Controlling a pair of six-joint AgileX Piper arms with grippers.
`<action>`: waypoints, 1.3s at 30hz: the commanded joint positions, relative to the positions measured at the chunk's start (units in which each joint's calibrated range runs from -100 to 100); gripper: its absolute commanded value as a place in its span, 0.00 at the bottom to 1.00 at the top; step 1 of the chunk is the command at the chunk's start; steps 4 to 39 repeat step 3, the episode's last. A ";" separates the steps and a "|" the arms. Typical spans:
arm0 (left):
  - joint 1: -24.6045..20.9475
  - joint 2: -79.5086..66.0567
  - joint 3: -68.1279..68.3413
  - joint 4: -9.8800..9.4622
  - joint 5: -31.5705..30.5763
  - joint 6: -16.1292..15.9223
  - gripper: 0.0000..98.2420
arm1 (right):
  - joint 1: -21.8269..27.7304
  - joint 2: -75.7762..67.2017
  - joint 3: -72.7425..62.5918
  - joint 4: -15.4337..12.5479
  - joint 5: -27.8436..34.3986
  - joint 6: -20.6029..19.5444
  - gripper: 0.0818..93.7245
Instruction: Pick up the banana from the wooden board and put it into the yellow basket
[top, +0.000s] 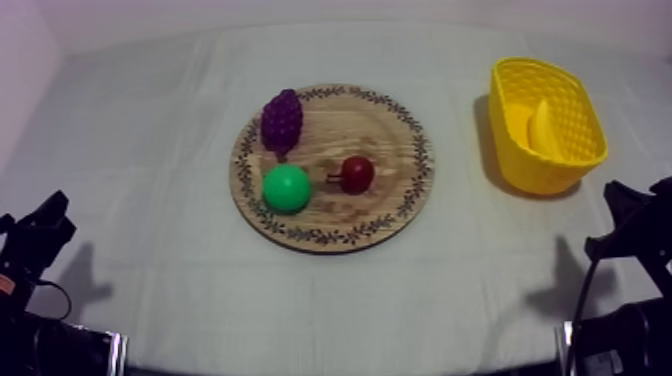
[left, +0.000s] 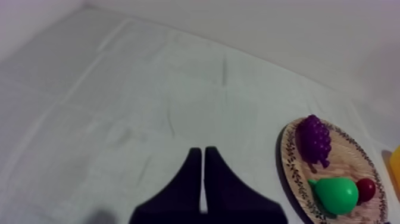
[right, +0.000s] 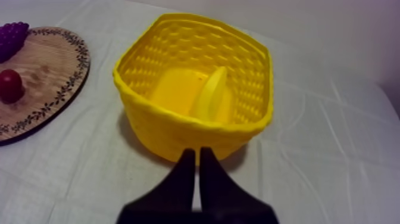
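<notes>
From the right wrist, the banana (right: 209, 95) leans inside the yellow basket (right: 172, 134). From above, grapes (top: 282, 120), pear (top: 287, 188) and small red fruit (top: 357, 174) sit on the wooden board (top: 380, 135). The fingers of the left gripper (left: 200, 152) and right gripper (right: 194, 153) lie together, narrow and empty.

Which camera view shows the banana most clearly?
The right wrist view: the banana lies close ahead, leaning inside the yellow basket. The top view shows it small, inside the same basket. The left wrist view catches a yellow edge of the basket.
</notes>
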 joint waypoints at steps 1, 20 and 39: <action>0.03 -0.03 0.03 0.02 -0.02 0.01 0.00 | -0.02 -0.04 0.05 -0.01 0.01 0.06 0.00; 0.03 -0.03 0.03 0.02 -0.02 0.01 0.00 | -0.02 -0.04 0.05 -0.01 0.01 0.06 0.00; 0.03 -0.03 0.03 0.02 -0.02 0.01 0.00 | -0.02 -0.04 0.05 -0.01 0.01 0.06 0.00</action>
